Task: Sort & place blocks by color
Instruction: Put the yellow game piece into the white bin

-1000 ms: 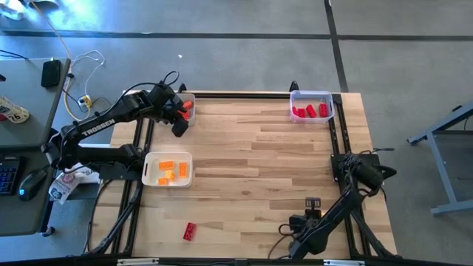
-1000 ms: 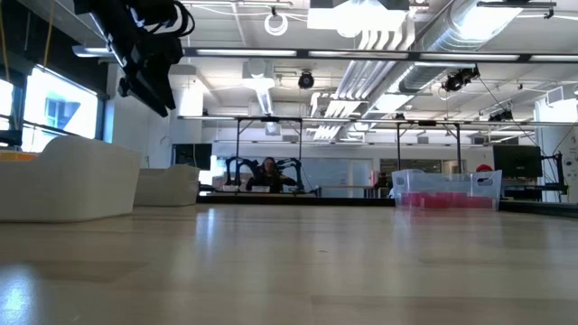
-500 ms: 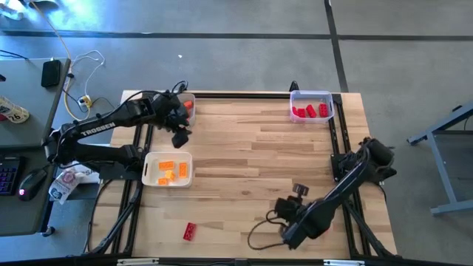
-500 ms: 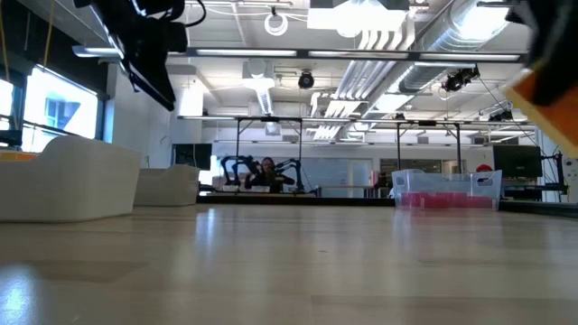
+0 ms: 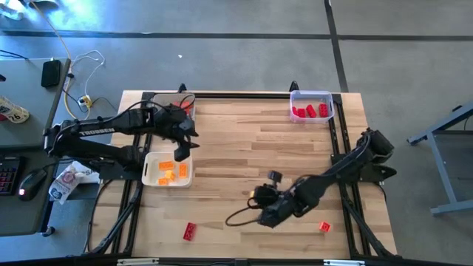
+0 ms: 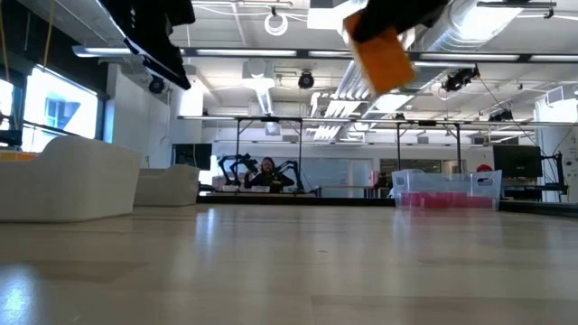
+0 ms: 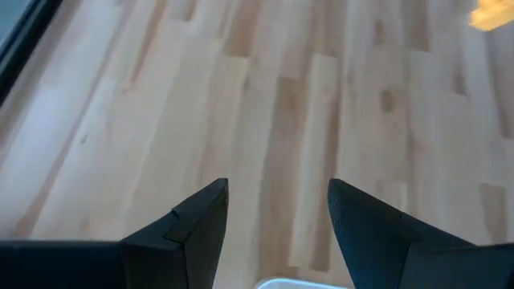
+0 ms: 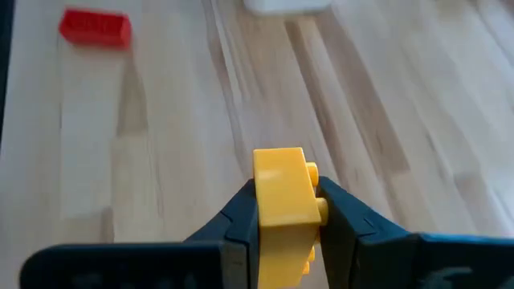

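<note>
On the table lie two loose red blocks (image 5: 190, 232).

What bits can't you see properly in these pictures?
- High view: the yellow-orange block in the right gripper is hidden under that arm.
- Low view: the trays' walls hide their blocks; the clear tray shows only a red blur.
- High view: the far-left tray is partly covered by the left arm.
- Left wrist view: an orange thing is cut off at the edge.

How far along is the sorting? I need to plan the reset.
Mostly done: red blocks fill the clear tray, orange blocks the white tray. The right claw holds a yellow block. Two red bricks remain on the table.
</note>
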{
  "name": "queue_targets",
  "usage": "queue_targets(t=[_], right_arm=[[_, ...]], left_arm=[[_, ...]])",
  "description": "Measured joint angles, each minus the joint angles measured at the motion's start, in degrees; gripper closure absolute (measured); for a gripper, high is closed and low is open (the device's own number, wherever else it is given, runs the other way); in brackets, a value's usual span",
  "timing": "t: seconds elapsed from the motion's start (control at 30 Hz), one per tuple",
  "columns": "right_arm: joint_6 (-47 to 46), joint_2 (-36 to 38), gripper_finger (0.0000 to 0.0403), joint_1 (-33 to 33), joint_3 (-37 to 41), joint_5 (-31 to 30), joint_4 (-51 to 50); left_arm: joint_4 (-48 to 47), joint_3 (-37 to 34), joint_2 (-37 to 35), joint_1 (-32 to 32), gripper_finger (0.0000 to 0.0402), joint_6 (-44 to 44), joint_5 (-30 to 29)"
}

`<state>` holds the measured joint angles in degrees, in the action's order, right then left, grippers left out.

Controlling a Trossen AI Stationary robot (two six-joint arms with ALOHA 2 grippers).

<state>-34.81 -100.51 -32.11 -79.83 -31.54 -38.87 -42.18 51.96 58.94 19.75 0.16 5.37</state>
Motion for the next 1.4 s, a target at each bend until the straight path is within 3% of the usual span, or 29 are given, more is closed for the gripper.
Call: queue_targets(t=[0.53,0.83,1.4], right_arm=[[21.7,0.0,0.0337,6.8,0.0,0.1,27.3],[30.8,0.0,0.0337,8.7,0.0,0.2,41.3],[33.8,0.0,0.0337,12.8,0.0,0.3,52.0]], left_arm=[[9.2,0.0,0.0,-15.3,0.0201,-6.1,0.0],[16.9,0.0,0.0,-20.9,0.0201,-7.5,-0.9],[28.9,0.0,0.2,-23.6,0.0202,-8.1,-1.1]])
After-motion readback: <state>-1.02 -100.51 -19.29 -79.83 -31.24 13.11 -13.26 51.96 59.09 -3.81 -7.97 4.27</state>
